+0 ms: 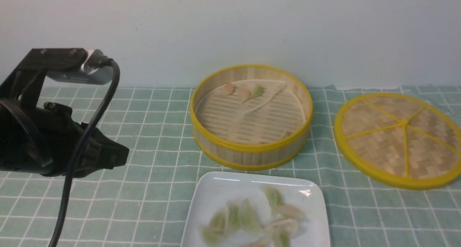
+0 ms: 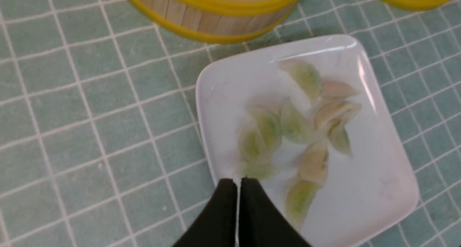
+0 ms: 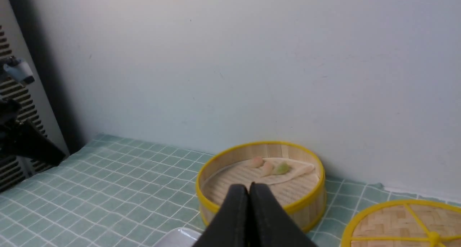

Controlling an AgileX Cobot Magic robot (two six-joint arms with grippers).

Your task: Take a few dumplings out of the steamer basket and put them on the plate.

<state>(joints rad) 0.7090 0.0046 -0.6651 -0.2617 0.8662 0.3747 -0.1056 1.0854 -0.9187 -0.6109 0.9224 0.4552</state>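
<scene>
The steamer basket (image 1: 252, 153) stands mid-table by the wall. Three dumplings (image 1: 243, 93), two pinkish and one green, lie on its liner at the far left side; they also show in the right wrist view (image 3: 268, 166). The white plate (image 1: 216, 193) sits just in front of the basket and holds several dumplings (image 1: 252, 218). My left gripper (image 2: 238, 180) is shut and empty, hovering high over the cloth to the left of the plate. My right gripper (image 3: 248, 185) is shut and empty, held high and back from the basket (image 3: 309, 203); the front view does not show it.
The flat woven lid (image 1: 399, 139) with yellow spokes lies to the right of the basket. My left arm (image 1: 54, 142) and its cable hang over the left of the green checked cloth. The wall runs close behind the basket.
</scene>
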